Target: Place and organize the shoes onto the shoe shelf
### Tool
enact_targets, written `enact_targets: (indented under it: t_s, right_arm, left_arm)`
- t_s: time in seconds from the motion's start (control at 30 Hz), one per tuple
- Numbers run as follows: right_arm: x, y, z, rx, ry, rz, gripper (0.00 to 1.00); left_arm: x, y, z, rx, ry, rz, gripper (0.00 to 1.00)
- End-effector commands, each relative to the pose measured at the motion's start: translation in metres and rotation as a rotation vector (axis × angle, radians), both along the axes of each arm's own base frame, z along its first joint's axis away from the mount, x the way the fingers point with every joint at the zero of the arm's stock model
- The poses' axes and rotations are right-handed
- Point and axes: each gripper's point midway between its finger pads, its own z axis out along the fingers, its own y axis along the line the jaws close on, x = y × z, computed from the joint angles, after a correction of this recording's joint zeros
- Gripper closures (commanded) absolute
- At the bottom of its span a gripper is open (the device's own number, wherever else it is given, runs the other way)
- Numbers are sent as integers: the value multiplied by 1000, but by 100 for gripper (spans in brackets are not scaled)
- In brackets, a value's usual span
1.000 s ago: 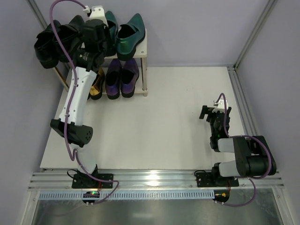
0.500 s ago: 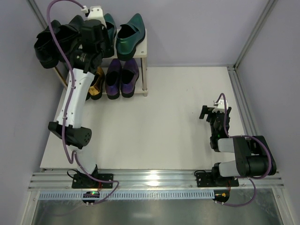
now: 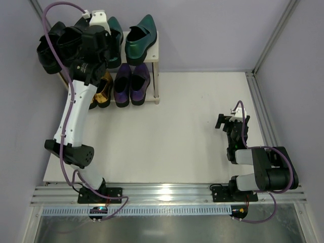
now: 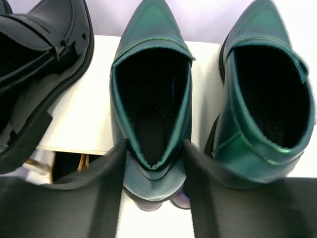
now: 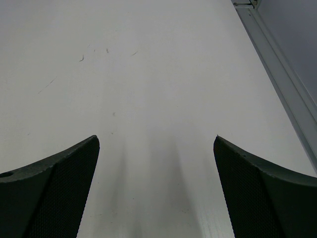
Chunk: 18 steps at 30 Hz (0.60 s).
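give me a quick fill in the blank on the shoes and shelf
The shoe gripped by the left pincer is ___.
The purple pair sits on the ___ tier.
The black shoes stand at the shelf's ___ end.
The right pincer holds ___.
Answers: green, lower, left, nothing.

1. You are looking at a robot test lab, not a home.
2. Two white and black robot arms, the left arm (image 3: 76, 109) and the right arm (image 3: 268, 172), are bolted to a long silver metal rail (image 3: 167, 191).
3. They work over a plain flat white table board (image 3: 192, 126).
4. Plain pale purple walls (image 3: 202, 35) and thin silver metal frame posts (image 3: 272, 38) box the table in.
5. Thin purple cables (image 3: 63, 4) loop along the arms.
6. The small pale wood shoe shelf (image 3: 157, 48) with shiny green pointed shoes (image 3: 139, 35) is a home thing, but it stands on this work table.
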Motion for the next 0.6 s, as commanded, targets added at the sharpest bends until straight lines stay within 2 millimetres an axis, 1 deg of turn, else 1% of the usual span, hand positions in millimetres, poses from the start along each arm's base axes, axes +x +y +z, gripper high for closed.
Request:
enact_targets:
  t_s: [0.0,0.03,0.07,0.13,0.17,0.2,0.23,0.3,0.33,0.37,0.4,0.43,0.5,0.53,0.57]
  right_arm:
    - [5,1,19,16,-70,5,3]
    - [6,1,20,16,-73,5,3]
    - [5,1,19,16,-72,5,3]
    - [6,2,20,17,-73,6,3]
    - [6,1,20,16,-73,5,3]
    - [6,2,20,17,-73,6,3]
    - [6,1,20,15,-73,5,3]
    - [6,1,20,16,-72,5,3]
    - [6,1,20,16,-75,5,3]
    - [5,1,19,15,-70,5,3]
    - [6,1,20,16,-73,5,3]
    - [6,1,20,16,-73,5,3]
    - [6,1,20,16,-73,5,3]
    - [5,1,19,16,-70,5,3]
    - [6,1,20,16,-75,5,3]
  left_arm:
    - [-14,12,51,-43,-154,38,48]
    - [-15,13,54,-47,-165,38,40]
    - [-15,14,60,-53,-182,43,26]
    - [-19,15,72,-67,-219,43,18]
    - [-21,14,77,-74,-233,37,18]
    - [-23,8,86,-86,-256,-2,17]
    - [-30,5,97,-99,-284,-33,17]
    - [-36,-9,108,-114,-312,-118,18]
    - [-38,-21,108,-116,-304,-187,19]
    - [-38,-26,114,-117,-308,-216,19]
    - [-37,-30,111,-104,-291,-243,19]
    - [-37,-40,102,-95,-252,-299,19]
    - [-36,-51,97,-87,-242,-360,19]
    - [-36,-61,92,-86,-228,-415,19]
    - [-36,-65,90,-81,-224,-439,19]
